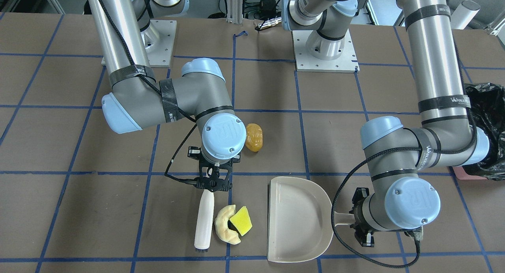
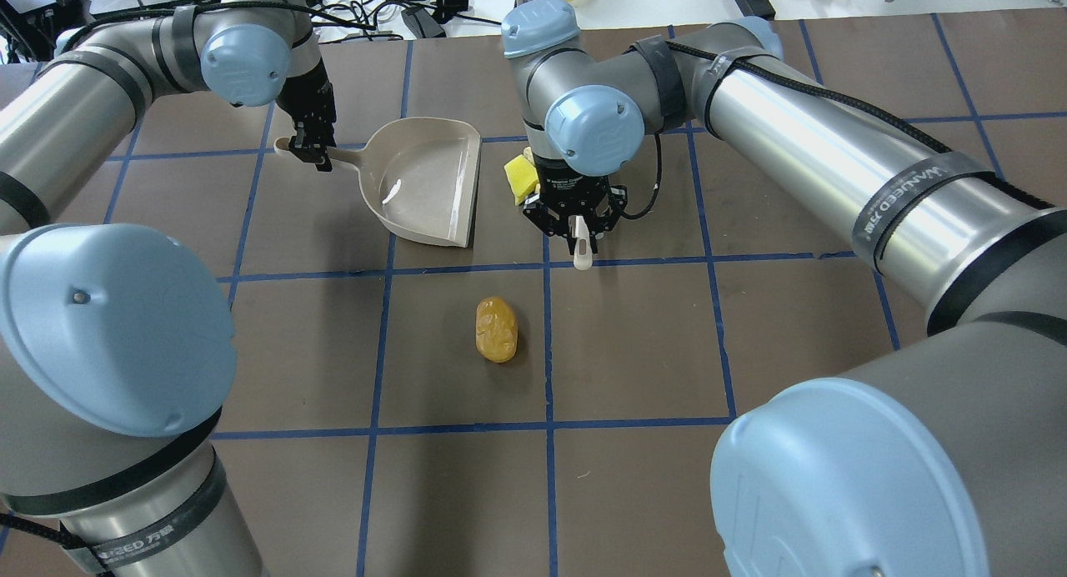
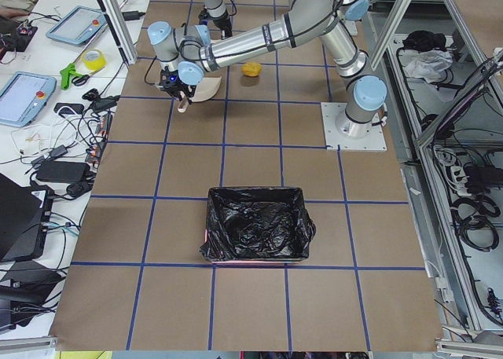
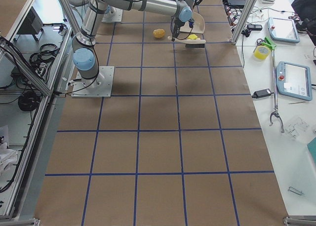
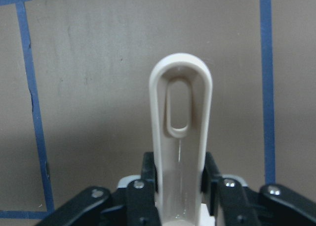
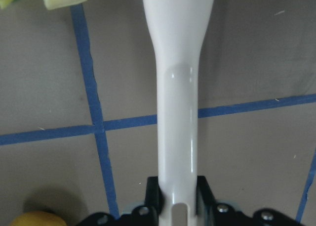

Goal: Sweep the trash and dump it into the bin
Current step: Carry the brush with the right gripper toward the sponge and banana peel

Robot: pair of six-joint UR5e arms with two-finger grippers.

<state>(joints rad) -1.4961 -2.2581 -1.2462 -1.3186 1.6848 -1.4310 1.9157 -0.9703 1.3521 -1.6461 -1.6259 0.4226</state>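
My right gripper (image 1: 213,185) is shut on the handle of the beige brush (image 1: 205,221), which is lifted off the table. The cream crescent (image 1: 225,225) and the yellow-green wedge (image 1: 241,221) touch each other right beside the brush head, between it and the beige dustpan (image 1: 300,221). The orange-brown blob (image 1: 253,137) lies apart, closer to the robot's base. My left gripper (image 1: 361,221) is shut on the dustpan handle (image 5: 180,137), and the pan is empty. The bin (image 3: 255,225), pink with a black bag, stands far off toward my left end of the table.
Brown table paper with a blue tape grid covers the table (image 2: 633,343). The two arm bases (image 1: 325,54) stand at the robot side. Tablets, cables and tools lie on the white bench (image 4: 286,77) past the table's far edge.
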